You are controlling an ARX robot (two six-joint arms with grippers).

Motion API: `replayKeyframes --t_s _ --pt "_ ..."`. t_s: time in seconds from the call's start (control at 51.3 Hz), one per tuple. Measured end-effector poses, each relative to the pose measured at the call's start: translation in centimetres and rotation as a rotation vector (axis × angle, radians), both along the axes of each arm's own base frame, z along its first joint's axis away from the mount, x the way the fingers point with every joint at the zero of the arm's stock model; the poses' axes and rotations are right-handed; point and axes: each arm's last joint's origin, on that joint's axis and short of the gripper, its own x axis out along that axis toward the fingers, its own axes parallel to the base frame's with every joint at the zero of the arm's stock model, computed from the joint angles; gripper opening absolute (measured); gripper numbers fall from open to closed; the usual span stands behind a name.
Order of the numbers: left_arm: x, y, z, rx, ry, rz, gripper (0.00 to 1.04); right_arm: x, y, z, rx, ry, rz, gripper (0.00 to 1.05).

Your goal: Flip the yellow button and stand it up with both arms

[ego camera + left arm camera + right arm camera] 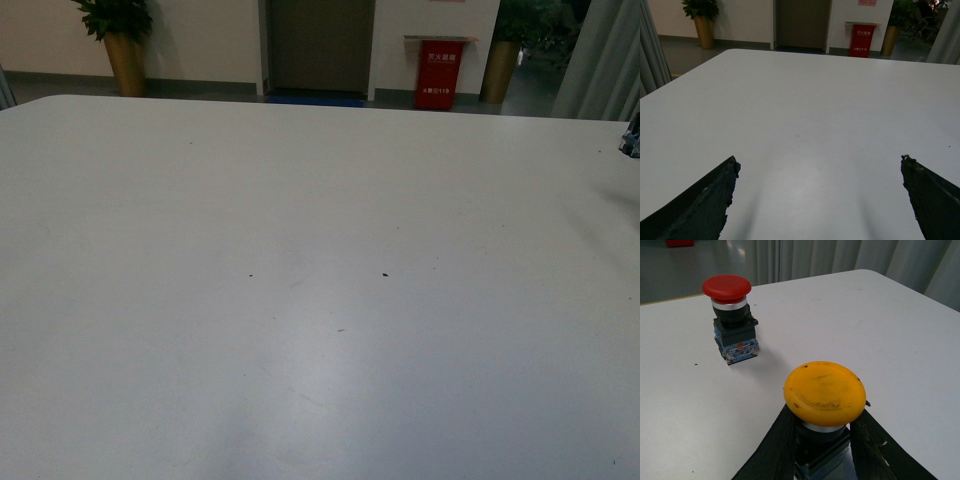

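Right gripper (822,447) clamps the upright yellow button (824,392) — left gripper (817,200) gapes wide, empty — red button (726,287) upper left.

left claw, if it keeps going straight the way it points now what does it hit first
Nothing on the table, as far as the left wrist view shows. The open left claw points across bare white table toward its far edge; beyond that is floor and a red box, though depth is unclear.

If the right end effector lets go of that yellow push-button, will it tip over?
Possibly: the yellow mushroom-cap push-button looks top-heavy, its cap wider than its boxy base. Yet the similar red push-button stands upright unaided, so it probably stays put unless nudged.
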Motion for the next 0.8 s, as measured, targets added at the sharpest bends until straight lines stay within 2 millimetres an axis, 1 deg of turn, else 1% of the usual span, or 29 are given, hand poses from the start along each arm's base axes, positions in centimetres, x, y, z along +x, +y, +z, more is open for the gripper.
replayKeyframes --t_s 0.799 --pt "0.00 0.00 0.00 0.000 0.000 0.000 0.98 0.08 -0.41 -0.02 0.054 -0.009 -0.035 0.23"
